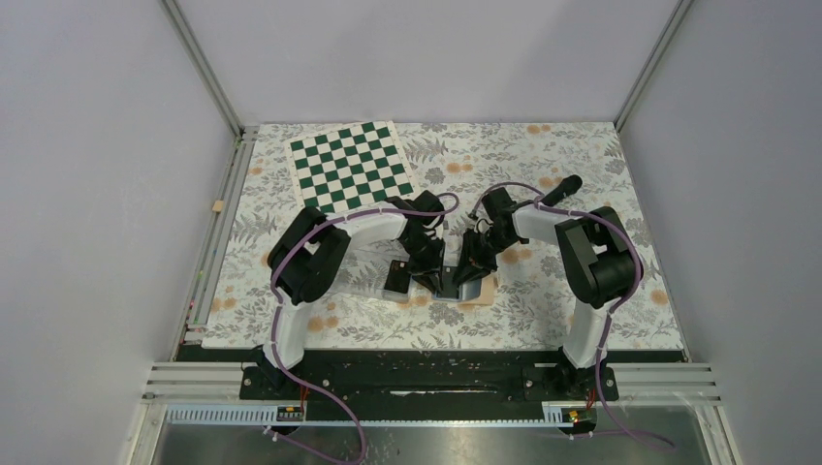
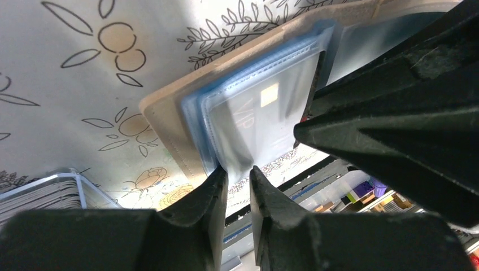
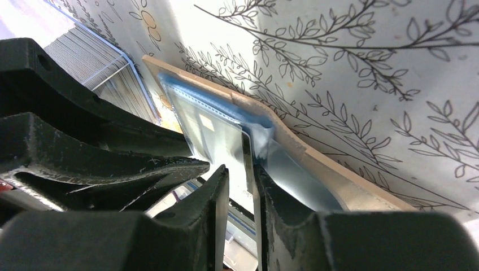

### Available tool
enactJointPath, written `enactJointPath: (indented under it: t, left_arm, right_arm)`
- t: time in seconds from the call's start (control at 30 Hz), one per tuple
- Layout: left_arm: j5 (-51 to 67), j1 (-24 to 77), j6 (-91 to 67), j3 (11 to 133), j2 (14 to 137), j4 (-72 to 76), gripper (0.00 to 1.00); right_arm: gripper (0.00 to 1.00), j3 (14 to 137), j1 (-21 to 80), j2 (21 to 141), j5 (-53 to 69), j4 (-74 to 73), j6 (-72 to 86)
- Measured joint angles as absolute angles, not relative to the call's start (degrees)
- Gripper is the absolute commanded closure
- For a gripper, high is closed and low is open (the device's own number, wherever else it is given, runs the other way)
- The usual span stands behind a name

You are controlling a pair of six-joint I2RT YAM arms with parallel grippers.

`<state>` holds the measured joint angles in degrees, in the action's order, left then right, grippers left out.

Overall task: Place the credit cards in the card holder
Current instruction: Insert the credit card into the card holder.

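The tan card holder lies open on the floral mat, its light blue lining and clear sleeves up. One credit card with a gold chip sits inside a sleeve. My left gripper is closed narrowly on the near corner of a clear sleeve. The chip card's uncovered dark end lies at the holder's fold. It is next to one finger of my right gripper. Another black card lies left of the grippers.
A clear plastic tray with a stack of cards stands just left of the holder. A green chessboard lies at the back left. A black microphone lies behind the right arm. Both grippers crowd together over the holder.
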<state>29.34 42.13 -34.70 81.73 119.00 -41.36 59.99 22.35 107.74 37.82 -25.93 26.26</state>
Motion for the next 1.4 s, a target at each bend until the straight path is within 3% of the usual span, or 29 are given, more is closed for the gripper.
enactJointPath:
  t: [0.17,0.3,0.47,0.67,0.9,1.2,1.4]
  left_arm:
    - [29.39,42.04,-34.74,81.93,119.00,-42.15,0.70]
    - [29.30,42.09,-34.94,81.91,118.52,-41.80,0.62]
    - [28.16,41.25,-35.86,81.17,117.19,-40.01,0.61]
    - [27.38,39.64,-36.10,80.29,116.38,-38.65,0.61]
    - [27.46,39.42,-36.23,80.09,116.38,-37.63,0.75]
    - [27.83,40.32,-35.83,80.09,116.38,-36.93,0.98]
    - [27.79,40.51,-35.77,80.09,116.36,-36.97,1.00]
  right_arm:
    - [0.83,59.99,22.35,107.98,37.71,-25.85,26.55]
    - [0.78,60.29,22.41,107.96,37.21,-26.72,26.33]
    - [0.77,60.71,22.87,107.96,37.08,-27.81,25.96]
    - [0.84,60.71,23.16,107.96,37.12,-28.03,25.76]
    - [1.00,60.71,23.16,108.38,37.06,-28.01,25.63]
    - [1.00,60.71,23.16,108.97,37.10,-28.40,25.54]
    - [1.00,60.71,23.16,108.97,37.17,-28.49,25.54]
